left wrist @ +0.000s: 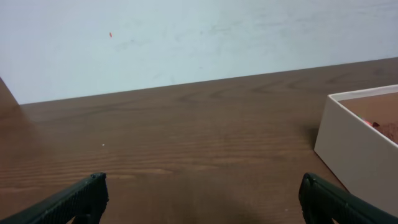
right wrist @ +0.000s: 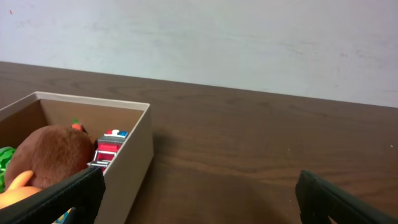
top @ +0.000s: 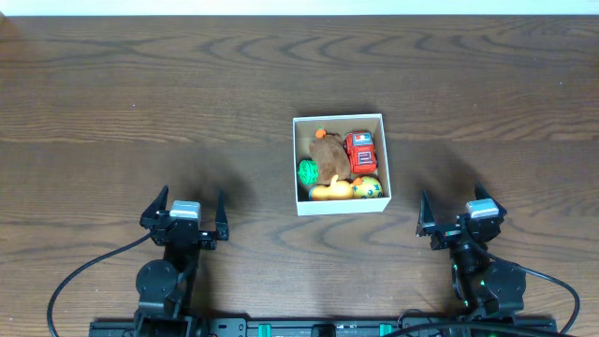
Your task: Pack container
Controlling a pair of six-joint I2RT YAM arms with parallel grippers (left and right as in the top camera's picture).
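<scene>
1. Container [top: 343,206] sits just right of your table [top: 140,94] centre, mouth up; square, so no long axis.
2. Left gripper [top: 192,195] at its 8 o'clock, right gripper [top: 451,197] at 4 o'clock: both wide, empty.
3. Brown plush [top: 328,155], red truck [top: 360,152] inside.

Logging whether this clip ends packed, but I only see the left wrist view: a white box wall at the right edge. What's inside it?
Observer: Overhead, the container holds a brown plush toy, a red toy truck, a green toy, a yellow toy and a yellow-green ball.
Operator: Where is the right gripper?
Observer: The right gripper is open and empty, near the table's front edge, to the right of the container and apart from it.
Operator: Does the truck show anywhere else?
Observer: Yes, the right wrist view shows it against the container's right wall, beside the brown plush toy.
</scene>
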